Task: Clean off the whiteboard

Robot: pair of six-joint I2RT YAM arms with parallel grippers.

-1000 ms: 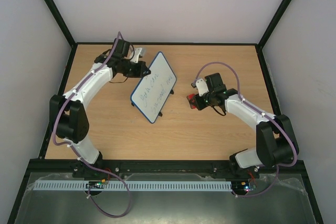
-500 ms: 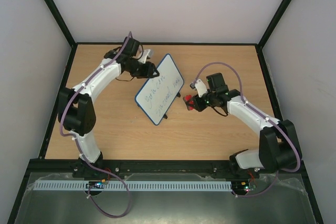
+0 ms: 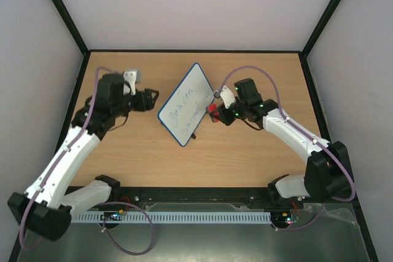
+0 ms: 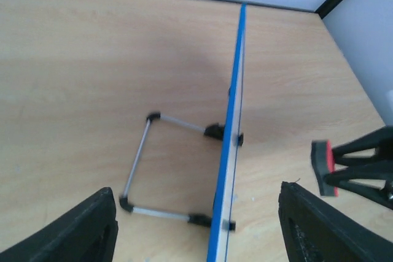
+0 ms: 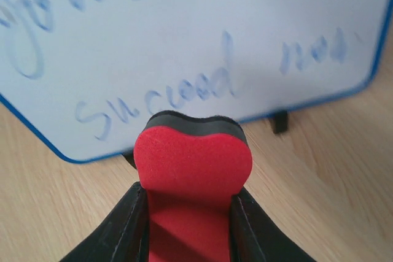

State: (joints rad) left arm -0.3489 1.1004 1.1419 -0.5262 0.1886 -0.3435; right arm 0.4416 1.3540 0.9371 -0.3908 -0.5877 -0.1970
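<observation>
The whiteboard (image 3: 186,104) stood propped on its wire stand (image 4: 140,164) near the middle of the table (image 3: 245,157), its face bearing dark handwriting and turned toward the right arm. A red eraser (image 5: 192,164) faced the writing, close to the board's lower part but apart from it, pinched between the fingers of the right gripper (image 3: 215,113). That arm reached in from the right, elbow bent. The left gripper (image 3: 152,97) hung behind the board, clear of it, fingers spread wide around nothing, its arm stretched up along the table's left side
</observation>
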